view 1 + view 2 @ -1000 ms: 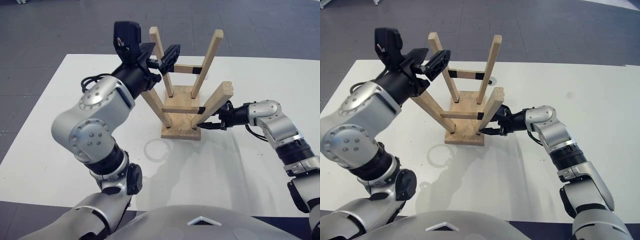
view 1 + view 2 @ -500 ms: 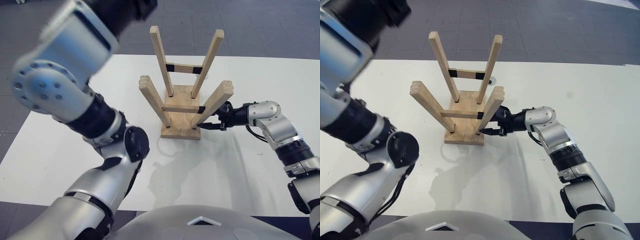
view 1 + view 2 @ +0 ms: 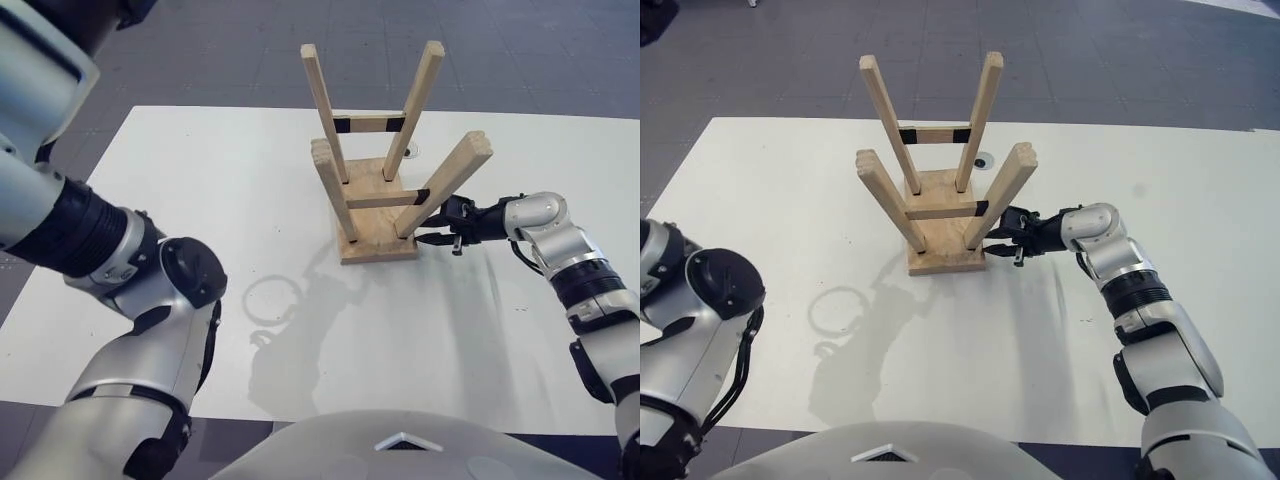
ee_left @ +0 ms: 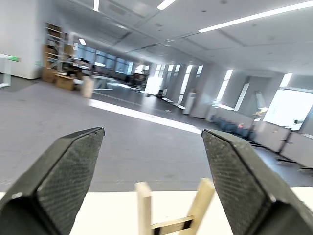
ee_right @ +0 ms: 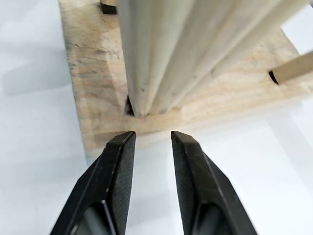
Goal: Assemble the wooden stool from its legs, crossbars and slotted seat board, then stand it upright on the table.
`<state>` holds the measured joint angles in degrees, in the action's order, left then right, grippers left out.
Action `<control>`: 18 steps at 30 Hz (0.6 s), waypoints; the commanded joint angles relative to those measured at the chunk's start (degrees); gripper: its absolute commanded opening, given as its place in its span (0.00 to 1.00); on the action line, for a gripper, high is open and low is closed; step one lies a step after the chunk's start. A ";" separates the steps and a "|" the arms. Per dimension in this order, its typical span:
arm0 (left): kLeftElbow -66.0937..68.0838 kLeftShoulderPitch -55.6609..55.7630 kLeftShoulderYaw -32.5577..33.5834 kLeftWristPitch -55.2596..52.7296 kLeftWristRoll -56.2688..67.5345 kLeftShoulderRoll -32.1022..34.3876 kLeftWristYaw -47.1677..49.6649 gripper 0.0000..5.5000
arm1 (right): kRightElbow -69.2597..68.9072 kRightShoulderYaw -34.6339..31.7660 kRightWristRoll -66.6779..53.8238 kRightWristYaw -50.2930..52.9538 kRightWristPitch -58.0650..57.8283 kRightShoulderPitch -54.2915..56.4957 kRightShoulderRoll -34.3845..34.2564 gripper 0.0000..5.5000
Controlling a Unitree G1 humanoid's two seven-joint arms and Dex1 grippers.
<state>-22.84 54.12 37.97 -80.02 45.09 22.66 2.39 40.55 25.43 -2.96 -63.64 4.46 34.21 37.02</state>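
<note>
A stiff, likely light stool [image 3: 378,200], upturned on the desk [image 3: 200,200], is best gripped by a leg [image 3: 447,180]; right tool [image 5: 153,136] beside it and left tool [image 4: 152,137] are seen released

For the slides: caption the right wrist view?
Open black right gripper at the edge of the pale wooden seat board.

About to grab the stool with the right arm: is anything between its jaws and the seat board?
Nothing visible. The right gripper has its jaws open just short of the seat board, near where a leg slots in; only bare table lies between.
</note>
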 commanded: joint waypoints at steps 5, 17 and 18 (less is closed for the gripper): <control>-0.66 -21.03 -7.15 9.31 -9.38 7.01 -4.39 0.68 | -12.02 -15.60 -4.10 11.20 -17.51 -4.35 3.02 0.24; -7.23 -42.30 -20.56 16.78 -17.38 -5.14 -1.05 0.68 | -62.64 -40.66 -23.35 50.86 -62.66 10.90 -14.75 0.04; -7.39 -42.66 -20.88 17.02 -17.68 -5.69 -0.99 0.68 | -63.10 -41.79 -24.58 53.40 -64.71 13.14 -17.15 0.04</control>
<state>-29.57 12.03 17.96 -63.78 28.41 17.86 0.73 -21.31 -14.52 -25.42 -14.28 -55.83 43.87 23.40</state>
